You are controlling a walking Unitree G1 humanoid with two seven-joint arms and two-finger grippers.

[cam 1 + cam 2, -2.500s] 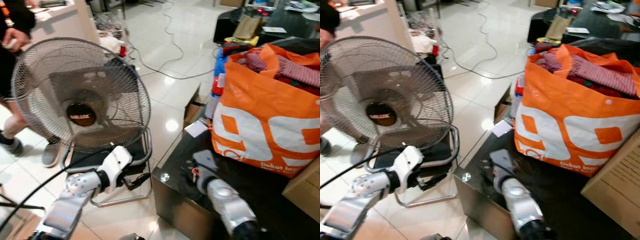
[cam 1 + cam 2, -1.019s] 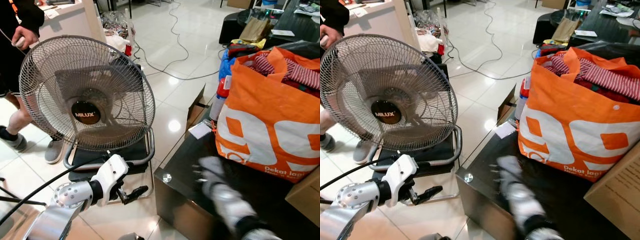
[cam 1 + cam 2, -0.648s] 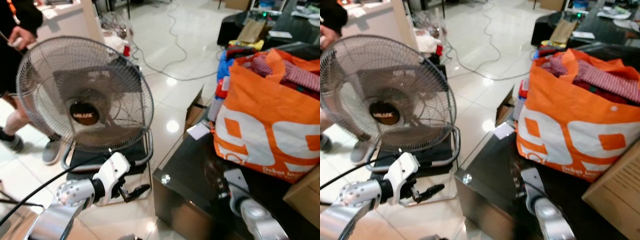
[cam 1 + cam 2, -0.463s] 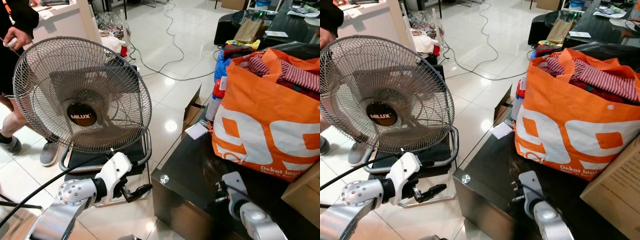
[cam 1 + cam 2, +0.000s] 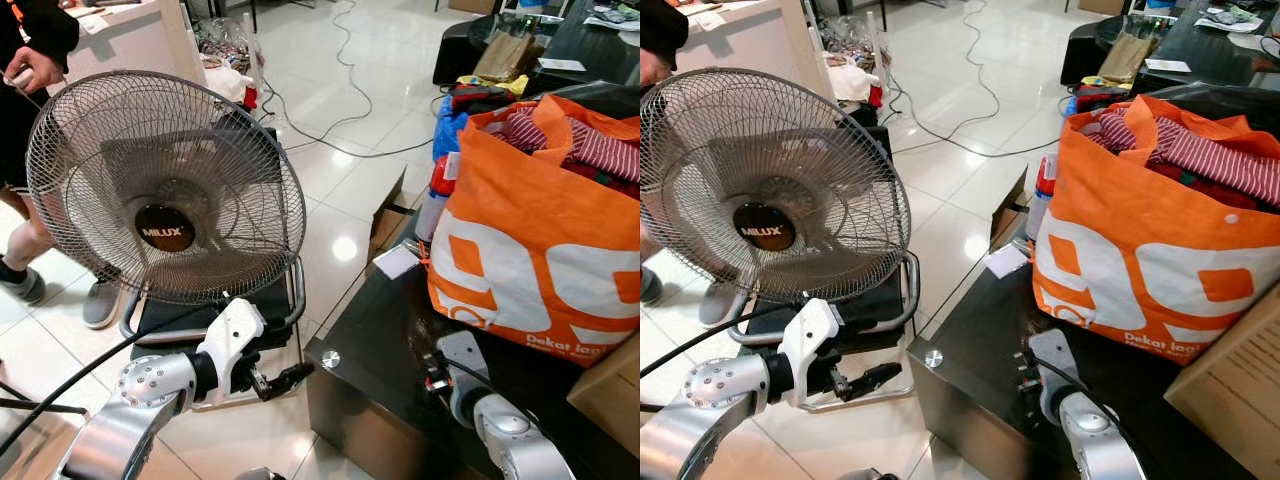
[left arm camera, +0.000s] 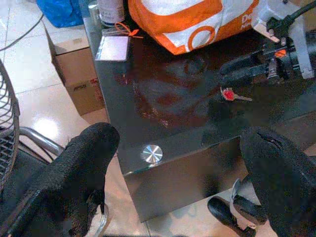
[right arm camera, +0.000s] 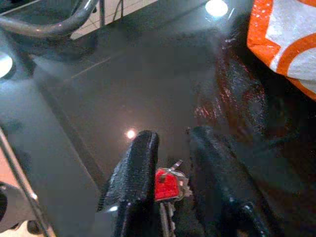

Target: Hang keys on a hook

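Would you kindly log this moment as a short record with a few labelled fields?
setting: glossy black table beside a Milux floor fan
keys: red-tagged keys, lifted off the table, between the right gripper's fingers
right gripper: shut on the keys, over the table
left gripper: open, idle below the fan
nearby: orange bag of clothes on the table
hook: none visible

Right gripper (image 5: 1021, 378) low over the dark glass table (image 5: 970, 330) at five o'clock; orange bag (image 5: 1150, 225) at three; fan (image 5: 770, 190) at nine.
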